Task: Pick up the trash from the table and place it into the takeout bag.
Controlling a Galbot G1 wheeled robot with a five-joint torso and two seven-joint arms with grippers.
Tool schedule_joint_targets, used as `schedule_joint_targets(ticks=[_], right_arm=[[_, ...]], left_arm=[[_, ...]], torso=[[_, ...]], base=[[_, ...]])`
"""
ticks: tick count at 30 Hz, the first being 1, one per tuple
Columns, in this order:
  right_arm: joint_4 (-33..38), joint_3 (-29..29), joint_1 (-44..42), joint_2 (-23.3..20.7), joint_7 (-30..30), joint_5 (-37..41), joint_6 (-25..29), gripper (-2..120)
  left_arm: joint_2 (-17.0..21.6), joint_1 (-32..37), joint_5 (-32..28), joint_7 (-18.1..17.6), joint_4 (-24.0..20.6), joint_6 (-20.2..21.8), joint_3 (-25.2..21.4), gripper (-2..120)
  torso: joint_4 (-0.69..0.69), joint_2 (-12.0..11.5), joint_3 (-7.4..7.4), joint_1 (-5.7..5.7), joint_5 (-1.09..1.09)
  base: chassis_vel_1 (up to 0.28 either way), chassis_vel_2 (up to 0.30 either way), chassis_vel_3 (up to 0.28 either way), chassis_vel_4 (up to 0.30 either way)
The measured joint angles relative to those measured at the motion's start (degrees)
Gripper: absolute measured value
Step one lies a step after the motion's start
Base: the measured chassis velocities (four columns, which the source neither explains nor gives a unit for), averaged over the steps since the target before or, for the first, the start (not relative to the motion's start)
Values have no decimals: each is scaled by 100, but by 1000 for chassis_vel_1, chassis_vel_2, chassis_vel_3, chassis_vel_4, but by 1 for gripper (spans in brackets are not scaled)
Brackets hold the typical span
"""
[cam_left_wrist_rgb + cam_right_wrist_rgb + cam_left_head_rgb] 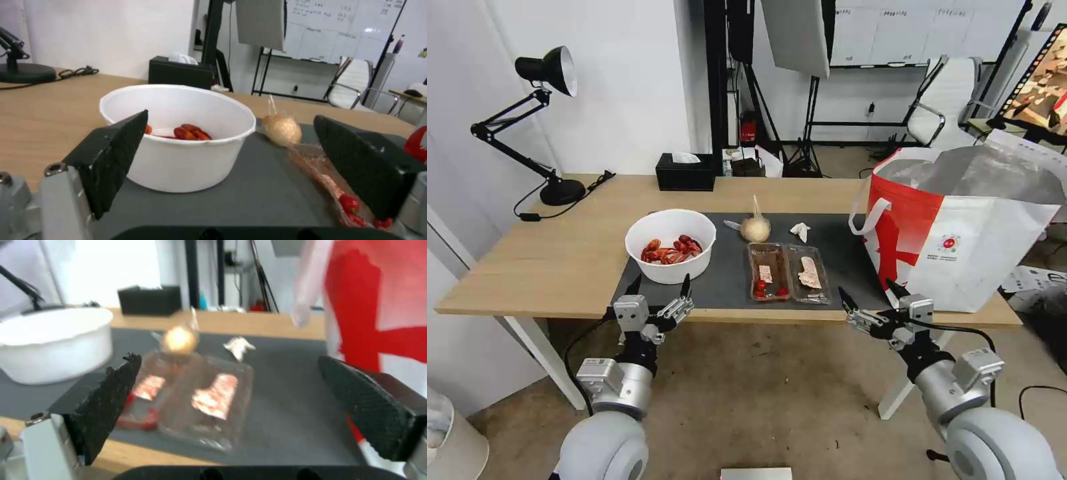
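On the light-wood table [560, 247] lies a dark mat [727, 267] with the white bowl [670, 245] at left, clear tray [789, 271], tan bundle [755, 228] and tissue [800, 231]. At the right end stands the takeout bag [960, 227]. Off the near edge, left gripper [657, 292] and right gripper [870, 297] hover, jaws apart, over open floor [760, 400].

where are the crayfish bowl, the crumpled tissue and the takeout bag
white bowl of crayfish shells [671, 261], head view, front outer wall
crumpled white tissue [800, 231], head view, middle of the wad
red-and-white takeout bag [960, 250], head view, white front panel near the logo
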Motion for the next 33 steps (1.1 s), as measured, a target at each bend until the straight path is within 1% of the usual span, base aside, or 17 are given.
schedule_joint_targets(ticks=[6,8,9,11,13,14,16,17,18,20,21,22,23,25,26,29,33], right_arm=[[-64,-112,83,23,-6,31,121,100],[-72,-202,162,19,77,314,108,100],[-72,-202,162,19,77,314,108,100],[-116,-370,379,-42,333,819,95,100],[-215,-643,893,-164,917,1695,-80,100],[-215,-643,893,-164,917,1695,-80,100],[-283,-912,1456,-235,1959,2936,-357,100],[-283,-912,1456,-235,1959,2936,-357,100],[-304,-1007,1741,-239,2600,3740,-518,100],[-293,-1040,2186,-151,3589,5244,-635,100],[-266,-1039,2352,-75,4005,5864,-618,100],[-266,-1039,2352,-75,4005,5864,-618,100],[-236,-1040,2485,40,4389,6452,-542,100],[-211,-1080,2575,223,4812,7111,-454,100],[-193,-1150,2588,334,5001,7332,-427,100],[-180,-1279,2578,455,5142,7417,-413,100],[-261,-1471,2531,640,5210,7254,-409,100]], left_arm=[[-7,-22,-6,19,0,8,-18,100],[-9,-18,-6,45,0,10,-18,100],[-9,-18,-6,45,0,10,-18,100],[-1,-15,-15,64,0,10,-20,100],[34,-10,-38,66,-18,12,-50,100],[34,-10,-38,66,-18,12,-50,100],[65,21,-51,66,-56,13,-95,100],[65,21,-51,66,-56,13,-95,100],[77,57,-51,63,-65,12,-128,100],[80,134,-54,58,-74,13,-193,100],[80,163,-55,57,-87,13,-221,100],[80,163,-55,57,-87,13,-221,100],[75,189,-54,56,-103,13,-242,100],[76,214,-52,53,-117,13,-267,100],[83,221,-50,52,-119,13,-279,100],[105,229,-50,51,-119,13,-298,100],[144,238,-47,30,-121,103,-330,100]], torso=[[0,0,0,0,-2],[0,0,0,0,-2],[0,0,0,0,-2],[-1,0,0,0,-2],[1,0,0,0,-2],[1,0,0,0,-2],[1,0,0,0,-2],[1,0,0,0,-2],[1,0,0,0,-1],[2,0,0,0,-3],[2,0,0,0,-3],[2,0,0,0,-3],[2,0,0,0,-2],[0,0,0,0,-2],[1,0,0,0,-3],[1,0,0,0,-2],[0,0,0,0,-2]], base=[[0,0,0,0],[0,0,0,0],[0,0,0,0],[0,0,0,0],[0,0,0,0],[0,0,0,0],[0,0,0,0],[0,0,0,0],[0,0,0,0],[0,0,0,0],[0,0,0,0],[0,0,0,0],[0,0,0,0],[0,0,0,0],[0,0,0,0],[0,0,0,0],[0,0,0,0]])
